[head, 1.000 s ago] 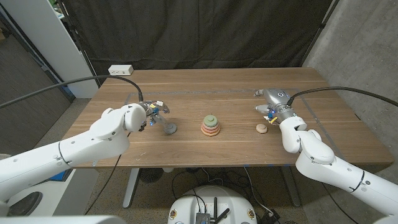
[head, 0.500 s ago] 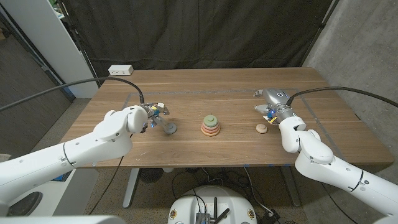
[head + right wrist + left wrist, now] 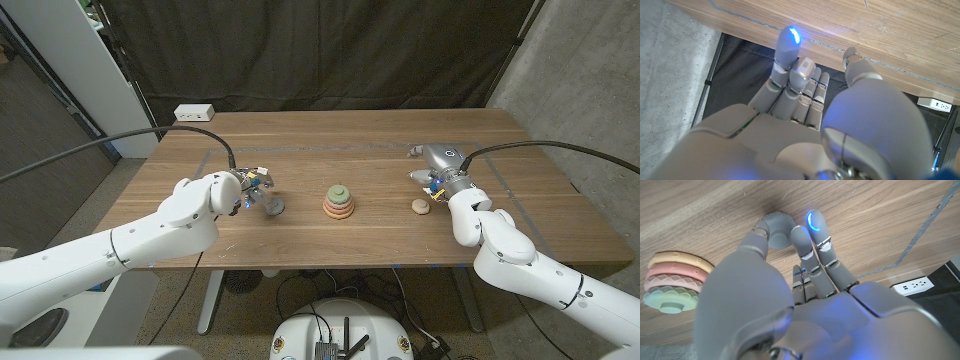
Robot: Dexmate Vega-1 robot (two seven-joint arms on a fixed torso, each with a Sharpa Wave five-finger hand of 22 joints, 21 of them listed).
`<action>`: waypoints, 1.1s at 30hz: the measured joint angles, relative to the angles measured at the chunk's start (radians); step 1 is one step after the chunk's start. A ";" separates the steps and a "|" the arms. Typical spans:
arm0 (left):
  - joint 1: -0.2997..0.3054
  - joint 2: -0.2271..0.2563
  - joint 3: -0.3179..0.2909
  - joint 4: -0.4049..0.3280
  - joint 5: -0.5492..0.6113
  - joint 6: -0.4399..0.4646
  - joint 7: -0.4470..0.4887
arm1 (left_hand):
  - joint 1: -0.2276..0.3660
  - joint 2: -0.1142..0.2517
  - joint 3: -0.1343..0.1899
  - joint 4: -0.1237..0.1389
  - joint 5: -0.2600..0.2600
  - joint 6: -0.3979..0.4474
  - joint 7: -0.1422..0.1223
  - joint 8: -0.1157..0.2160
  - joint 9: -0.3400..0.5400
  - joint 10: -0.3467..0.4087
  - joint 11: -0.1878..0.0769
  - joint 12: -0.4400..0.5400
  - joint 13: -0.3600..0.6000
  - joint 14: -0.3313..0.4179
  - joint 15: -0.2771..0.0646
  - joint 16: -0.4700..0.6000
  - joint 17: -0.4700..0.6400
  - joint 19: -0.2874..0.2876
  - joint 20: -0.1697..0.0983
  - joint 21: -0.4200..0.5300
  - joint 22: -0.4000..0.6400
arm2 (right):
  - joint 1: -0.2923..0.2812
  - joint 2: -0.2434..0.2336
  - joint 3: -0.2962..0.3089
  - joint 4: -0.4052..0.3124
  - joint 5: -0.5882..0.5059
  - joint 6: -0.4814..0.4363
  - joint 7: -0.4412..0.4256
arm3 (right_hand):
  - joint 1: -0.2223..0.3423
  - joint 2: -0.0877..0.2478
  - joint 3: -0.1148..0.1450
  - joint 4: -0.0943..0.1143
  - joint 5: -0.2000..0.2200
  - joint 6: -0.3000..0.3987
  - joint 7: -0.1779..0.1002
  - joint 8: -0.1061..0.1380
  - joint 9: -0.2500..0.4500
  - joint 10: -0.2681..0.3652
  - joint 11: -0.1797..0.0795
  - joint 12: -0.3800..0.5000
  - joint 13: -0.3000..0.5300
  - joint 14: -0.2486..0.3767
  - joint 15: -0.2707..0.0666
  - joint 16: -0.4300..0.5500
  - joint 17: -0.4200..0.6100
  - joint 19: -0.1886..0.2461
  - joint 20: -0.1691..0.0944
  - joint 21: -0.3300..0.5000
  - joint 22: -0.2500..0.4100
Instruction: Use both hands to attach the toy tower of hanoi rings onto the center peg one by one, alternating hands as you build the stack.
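We work at the wooden table, where the peg stack of coloured rings stands at the centre. Our left hand reaches down to the grey ring, still resting on the wood just left of the stack; we should lift it clear before carrying it over the peg. Our right hand hangs with fingers apart, holding nothing, beside the beige ring. Open wood lies between both rings and the stack.
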 measured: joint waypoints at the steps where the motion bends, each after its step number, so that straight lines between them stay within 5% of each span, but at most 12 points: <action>1: -0.002 -0.004 0.005 0.004 0.000 0.000 0.000 | 0.000 0.000 0.000 0.000 0.000 0.000 0.000 0.000 0.000 0.000 0.000 0.000 0.000 0.000 0.000 0.000 0.000 0.000 0.000 0.000 0.000 | 0.000 0.000 0.000 0.000 0.001 0.000 -0.001 | 0.000 0.000 0.000 0.000 0.000 0.000 0.000 0.000 0.000 0.000 0.000 0.000 0.000 -0.002 0.002 0.000 0.000 0.000 0.000 0.000 0.001; 33: -0.018 -0.048 0.057 0.055 0.047 -0.018 -0.003 | 0.022 -0.004 0.000 0.000 -0.007 0.013 -0.014 0.012 -0.005 0.018 -0.019 0.015 0.000 0.000 0.000 0.008 -0.009 0.021 -0.004 -0.008 0.000 | -0.003 -0.013 0.009 -0.004 0.033 -0.004 -0.007 | -0.005 0.005 0.012 -0.004 0.000 0.005 0.005 0.000 0.000 0.005 0.005 0.000 0.000 0.005 0.002 0.023 0.007 0.005 -0.005 0.000 0.004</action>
